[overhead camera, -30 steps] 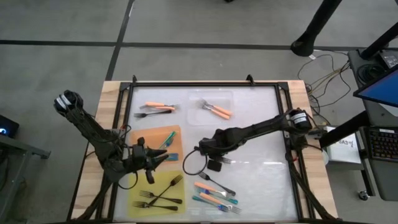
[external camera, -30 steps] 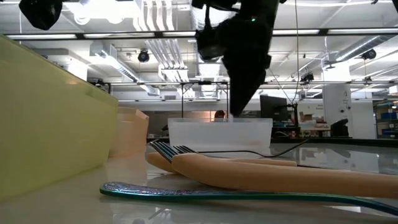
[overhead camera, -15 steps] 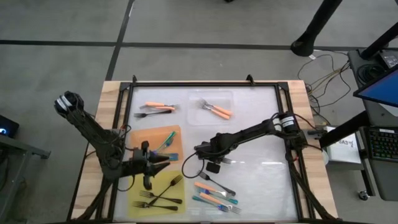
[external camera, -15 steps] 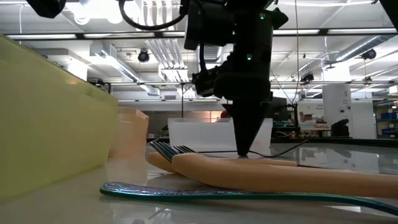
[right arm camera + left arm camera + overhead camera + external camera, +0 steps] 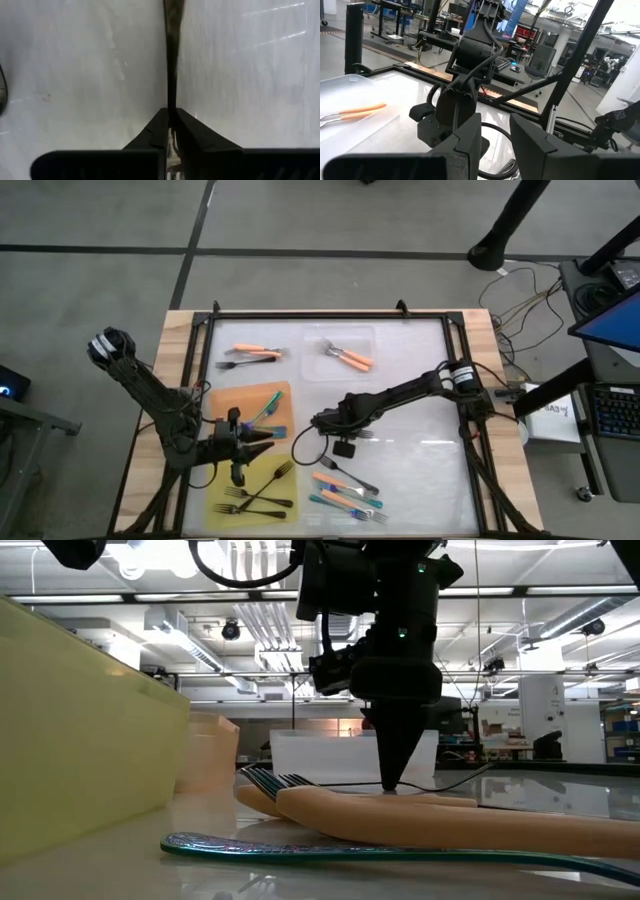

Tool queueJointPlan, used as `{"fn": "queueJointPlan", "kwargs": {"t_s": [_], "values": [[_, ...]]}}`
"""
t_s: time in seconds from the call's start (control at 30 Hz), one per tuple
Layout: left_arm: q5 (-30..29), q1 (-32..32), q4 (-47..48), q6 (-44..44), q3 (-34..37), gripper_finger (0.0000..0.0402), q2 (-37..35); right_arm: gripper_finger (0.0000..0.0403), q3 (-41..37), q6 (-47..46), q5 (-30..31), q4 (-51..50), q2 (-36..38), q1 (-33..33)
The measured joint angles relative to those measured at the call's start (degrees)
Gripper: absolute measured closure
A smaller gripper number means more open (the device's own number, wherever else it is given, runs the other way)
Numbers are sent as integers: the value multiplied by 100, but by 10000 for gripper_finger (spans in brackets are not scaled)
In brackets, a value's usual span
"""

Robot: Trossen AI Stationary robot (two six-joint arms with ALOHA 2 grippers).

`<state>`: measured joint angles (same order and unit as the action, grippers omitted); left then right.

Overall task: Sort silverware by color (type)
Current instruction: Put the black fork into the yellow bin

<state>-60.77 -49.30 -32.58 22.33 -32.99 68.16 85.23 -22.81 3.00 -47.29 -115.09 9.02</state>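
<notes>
Teal and orange forks [image 5: 347, 492] lie bunched at the lower centre of the high view, nearest the front edge, handles running roughly left to right. In the low view a teal handle [image 5: 400, 853] and an orange one [image 5: 450, 822] fill the foreground and hide the base of what stands behind them. Left of them, black forks [image 5: 258, 490] rest crossed on a yellow mat [image 5: 222, 498]. Above that, the left end effector [image 5: 262, 436] hovers at the orange mat [image 5: 262, 402], fingers narrowly apart, nothing between them in its wrist view. At mid-surface [image 5: 420, 400] the right end effector [image 5: 352, 434] points straight down, pinched on a thin dark fork [image 5: 172, 60] whose long axis runs away from the fingers; its far end is cut off. Farther back, two orange forks [image 5: 349, 357] lie in the clear tray [image 5: 365, 335], with two more [image 5: 250, 353] to the upper left.
</notes>
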Motion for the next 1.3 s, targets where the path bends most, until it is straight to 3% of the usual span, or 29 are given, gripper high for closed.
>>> {"fn": "queueJointPlan", "kwargs": {"t_s": [0.23, 0.37, 0.5, 0.63, 0.77, 0.9, 1.07, 1.3], "values": [[-11, 0, 10, 0, 0, 318, 0, 392, 46, 31, 68, -62, 188, -6], [-19, 2, 29, 0, 0, 318, 6, 393, 139, 35, 482, -53, 687, -7], [-193, 11, 43, -62, 0, 318, 75, 393, 157, 35, 1460, 33, 1166, 19], [-752, 58, 36, -63, 0, 318, 267, 393, 162, 153, 2708, 490, 1655, 124], [-1350, 187, -136, -53, 0, 318, 581, 394, 166, 1018, 3682, 1402, 1812, 381], [-1827, 432, -658, -133, 0, 318, 910, 394, 166, 2201, 4044, 2648, 1787, 609], [-1827, 711, -1624, -932, -42, 313, 1190, 394, 164, 2901, 4055, 3519, 1599, 675], [-1836, 845, -2243, -3122, -691, 304, 1335, 394, 166, 3464, 4090, 3894, 1504, 645]]}}
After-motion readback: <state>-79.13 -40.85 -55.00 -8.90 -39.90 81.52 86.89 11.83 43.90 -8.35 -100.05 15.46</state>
